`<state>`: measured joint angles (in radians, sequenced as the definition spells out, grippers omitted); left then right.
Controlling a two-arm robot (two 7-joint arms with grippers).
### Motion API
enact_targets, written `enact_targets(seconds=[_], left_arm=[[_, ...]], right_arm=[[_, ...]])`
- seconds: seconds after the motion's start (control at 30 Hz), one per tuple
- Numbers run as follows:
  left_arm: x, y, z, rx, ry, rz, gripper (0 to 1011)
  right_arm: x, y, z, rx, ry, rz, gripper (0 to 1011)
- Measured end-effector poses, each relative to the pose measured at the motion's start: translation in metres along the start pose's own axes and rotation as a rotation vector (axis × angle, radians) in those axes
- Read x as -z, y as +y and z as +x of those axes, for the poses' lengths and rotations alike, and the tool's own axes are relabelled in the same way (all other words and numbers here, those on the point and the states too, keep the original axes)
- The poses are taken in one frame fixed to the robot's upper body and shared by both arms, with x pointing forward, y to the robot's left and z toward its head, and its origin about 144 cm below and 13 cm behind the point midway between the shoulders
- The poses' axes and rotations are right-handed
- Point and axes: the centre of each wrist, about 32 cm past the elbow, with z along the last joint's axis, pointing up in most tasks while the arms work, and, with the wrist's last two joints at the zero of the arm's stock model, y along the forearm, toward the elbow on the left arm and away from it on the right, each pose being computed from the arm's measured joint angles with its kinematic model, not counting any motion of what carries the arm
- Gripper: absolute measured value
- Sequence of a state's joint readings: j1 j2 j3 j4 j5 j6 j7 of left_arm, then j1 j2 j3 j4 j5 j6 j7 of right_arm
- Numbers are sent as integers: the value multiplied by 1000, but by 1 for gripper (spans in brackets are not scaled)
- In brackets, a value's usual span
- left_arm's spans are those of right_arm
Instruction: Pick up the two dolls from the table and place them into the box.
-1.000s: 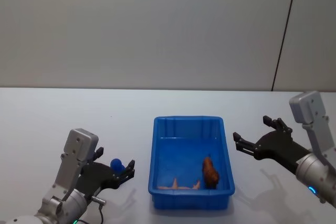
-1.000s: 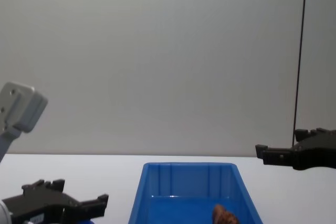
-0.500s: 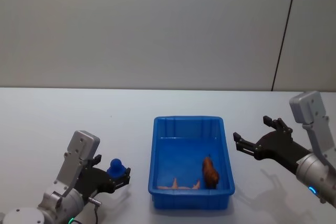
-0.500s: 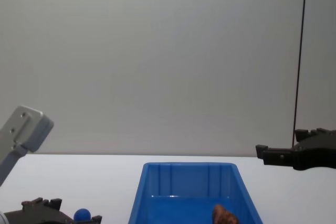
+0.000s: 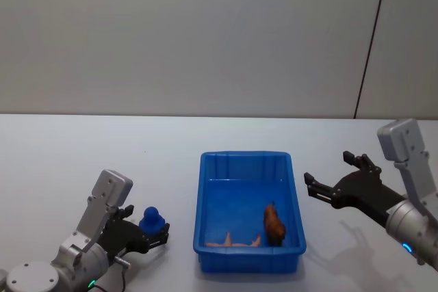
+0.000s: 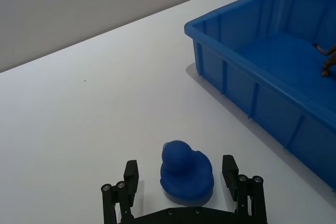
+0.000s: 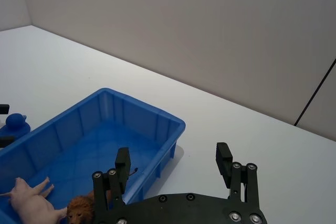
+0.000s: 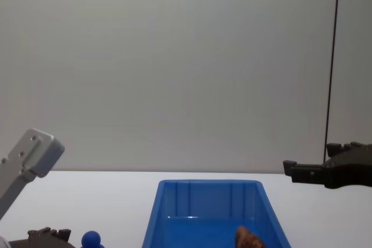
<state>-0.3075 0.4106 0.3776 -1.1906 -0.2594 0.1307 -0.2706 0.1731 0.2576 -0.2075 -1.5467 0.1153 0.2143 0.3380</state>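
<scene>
— Box (image 5: 202, 204) as landmark. Where do we stand?
— Our left gripper (image 6: 181, 189) sits low on the table (image 5: 82, 162) left of the box, fingers spread either side of the blue doll (image 6: 185, 171), not yet pinching; we judge it is lined up for the grasp.
— And right?
— Our right gripper (image 5: 330, 178) hovers right of the box, jaws apart, empty.
— Count?
— Two dolls: the blue one outside, the reddish-brown doll (image 5: 274, 224) inside the box. A pale pink figure (image 5: 236, 241) lies just beside it.
</scene>
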Motion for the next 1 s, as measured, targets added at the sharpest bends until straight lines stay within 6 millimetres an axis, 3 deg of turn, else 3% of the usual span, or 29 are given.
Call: enact_targets(seconds=[0.1,0.23,0.47,0.53,0.63,1.0], left_arm=[[0,-1,2,4,-4,6,997],[0,-3,4,12,-13,17,917],[0,-6,8,20,-25,30,729],[0,-7,9,24,-25,33,621],[0,-7,11,26,-24,33,564],[0,-6,16,26,-20,28,485]], right_arm=[[0,0,0,0,0,0,1003],[0,0,0,0,0,0,1003],[0,0,0,0,0,0,1003],[0,0,0,0,0,0,1003],[0,0,0,0,0,0,1003],[0,0,0,0,0,0,1003]])
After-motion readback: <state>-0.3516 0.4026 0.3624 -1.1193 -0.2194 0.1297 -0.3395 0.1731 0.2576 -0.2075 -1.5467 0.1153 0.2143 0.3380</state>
